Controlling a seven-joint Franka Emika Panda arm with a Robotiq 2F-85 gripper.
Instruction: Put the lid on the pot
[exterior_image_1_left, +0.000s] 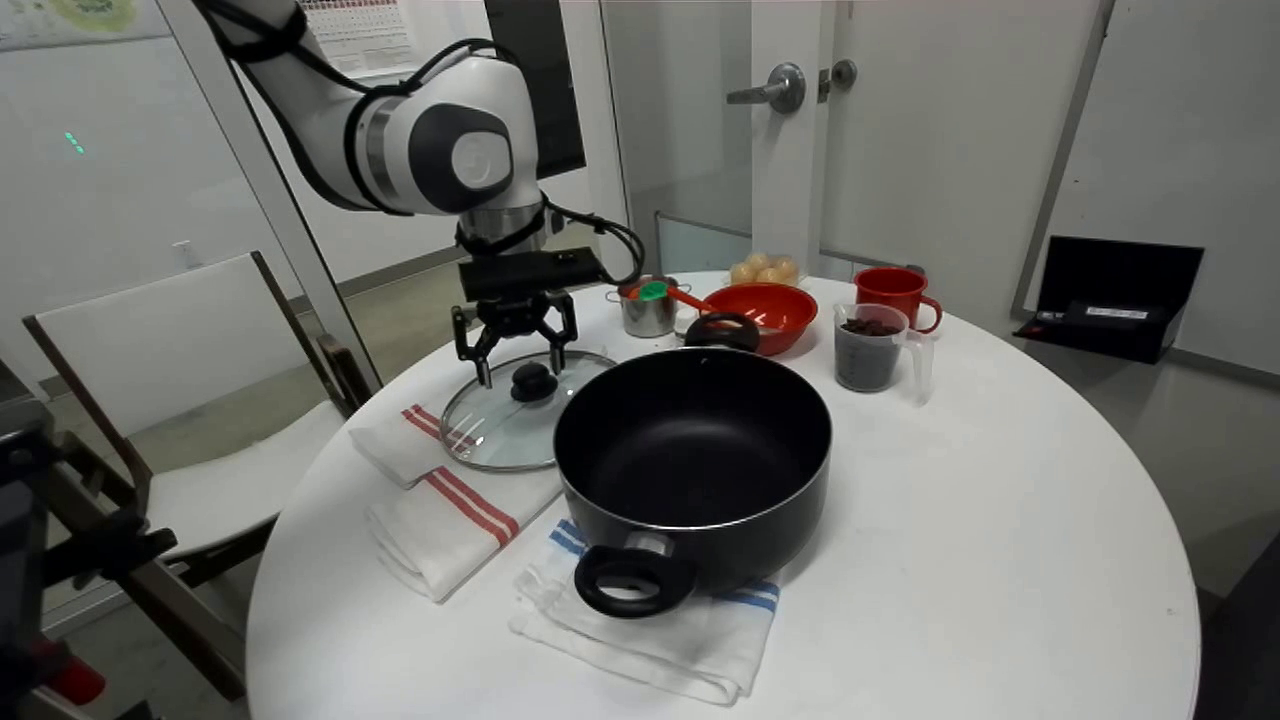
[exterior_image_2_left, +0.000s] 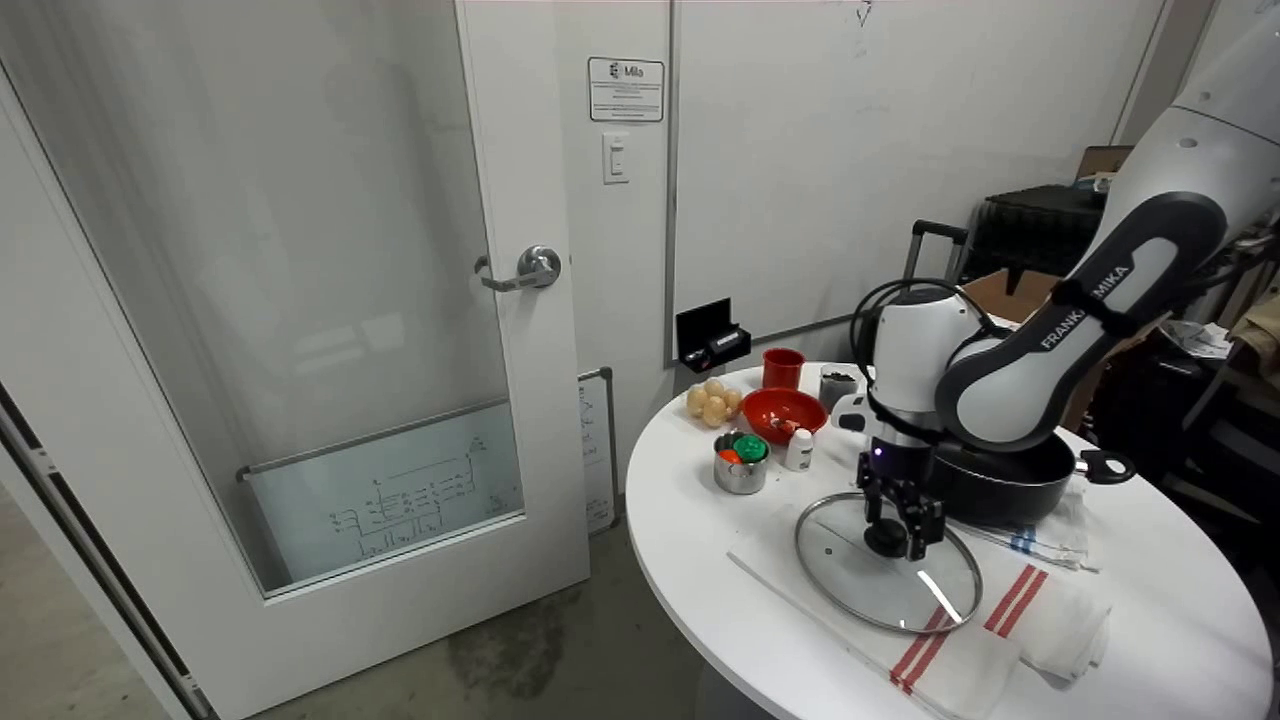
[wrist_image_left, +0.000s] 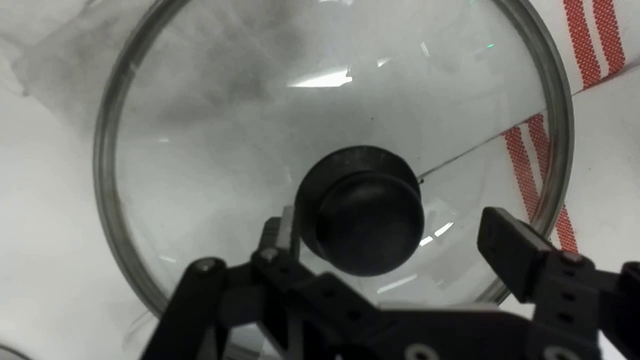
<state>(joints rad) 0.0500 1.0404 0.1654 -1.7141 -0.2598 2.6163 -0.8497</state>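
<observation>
In an exterior view, well left of the wide, round black pot (exterior_image_1_left: 695, 430), stands a white chair with a dark frame (exterior_image_1_left: 190, 340). Nearer the pot, on the round white table (exterior_image_1_left: 980, 520), lies a folded white cloth with red stripes (exterior_image_1_left: 430, 545). The round clear glass lid with a metal rim (exterior_image_1_left: 510, 430) lies flat over part of that cloth, just left of the pot, which hides some of its edge; whether the two touch I cannot tell. Above the lid is the black two-fingered gripper (exterior_image_1_left: 521, 370), fingers apart around the black knob (exterior_image_1_left: 533, 382); in the wrist view one finger is close beside the knob, the other clear of it. Behind the pot, slightly left, is a small steel cup (exterior_image_1_left: 648, 318). The pot stands upright on a folded white cloth with blue stripes (exterior_image_1_left: 640, 645), its dark interior in view. Behind it, to the right, are a round red bowl (exterior_image_1_left: 788, 332) and pale round things (exterior_image_1_left: 765, 268). Right of the pot are a clear measuring cup holding dark pieces (exterior_image_1_left: 865, 362) and a red mug (exterior_image_1_left: 888, 285).
</observation>
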